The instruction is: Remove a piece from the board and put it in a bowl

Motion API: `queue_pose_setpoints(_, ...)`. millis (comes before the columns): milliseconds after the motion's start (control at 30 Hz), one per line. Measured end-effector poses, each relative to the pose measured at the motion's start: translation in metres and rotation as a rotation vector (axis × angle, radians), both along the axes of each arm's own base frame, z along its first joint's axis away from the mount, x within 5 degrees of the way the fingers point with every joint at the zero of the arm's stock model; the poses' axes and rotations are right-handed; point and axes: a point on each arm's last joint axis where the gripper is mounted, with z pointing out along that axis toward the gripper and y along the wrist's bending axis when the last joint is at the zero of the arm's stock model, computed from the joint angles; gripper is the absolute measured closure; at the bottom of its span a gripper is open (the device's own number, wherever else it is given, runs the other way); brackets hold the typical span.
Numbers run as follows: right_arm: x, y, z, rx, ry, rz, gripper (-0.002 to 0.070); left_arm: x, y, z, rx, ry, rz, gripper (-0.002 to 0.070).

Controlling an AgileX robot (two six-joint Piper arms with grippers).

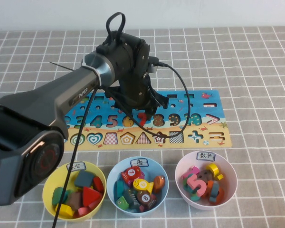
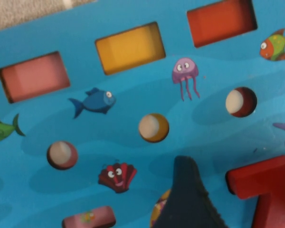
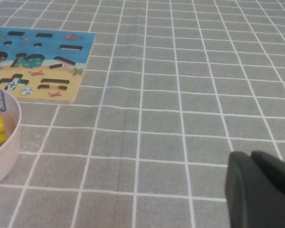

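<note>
Your left claw [image 1: 141,110] hangs apart over the red 7 [image 1: 142,118] in the board [image 1: 199,124]; expect light, rigid, slick wood, so pinch its stem. The right claw [image 3: 259,190], parked above the tabletop [image 3: 180,95], looks together.

The left arm [image 1: 61,102] was glossy black with a silver ring, white lettering and black looping cables; the left hand [image 1: 141,110] was black.

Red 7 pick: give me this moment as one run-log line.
left gripper: open, over red 7 | red 7: seated in board | right gripper: shut, parked off board | pink bowl: awaiting 7
</note>
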Motion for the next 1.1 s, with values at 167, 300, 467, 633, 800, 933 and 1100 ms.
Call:
queue_pose_setpoints(167, 0.0, 0.0, 0.0, -0.005, 0.0, 0.0, 0.0694, 0.001, -0.001, 0.002, -0.002, -0.002, 0.002, 0.0279)
queue_pose_setpoints(300, 0.0, 0.0, 0.0, -0.005, 0.0, 0.0, 0.0694, 0.004, -0.004, 0.006, -0.015, -0.002, 0.005, 0.0286)
queue_pose_setpoints(467, 0.0, 0.0, 0.0, -0.008, 0.0, -0.001, 0.0694, 0.001, -0.004, 0.013, -0.01, 0.049, 0.016, 0.0286)
queue_pose_setpoints(633, 0.0, 0.0, 0.0, -0.008, 0.0, -0.001, 0.0694, 0.0, -0.004, 0.013, -0.013, 0.059, 0.029, 0.0287)
queue_pose_setpoints(800, 0.0, 0.0, 0.0, -0.008, 0.0, -0.001, 0.0694, 0.001, -0.005, 0.007, -0.019, 0.066, 0.038, 0.0287)
queue_pose_setpoints(933, 0.0, 0.0, 0.0, -0.008, 0.0, -0.001, 0.0694, 0.002, -0.006, 0.004, -0.018, 0.068, 0.038, 0.0288)
queue_pose_setpoints(1100, 0.0, 0.0, 0.0, -0.008, 0.0, -0.001, 0.0694, 0.002, -0.006, 0.004, -0.018, 0.068, 0.038, 0.0298)
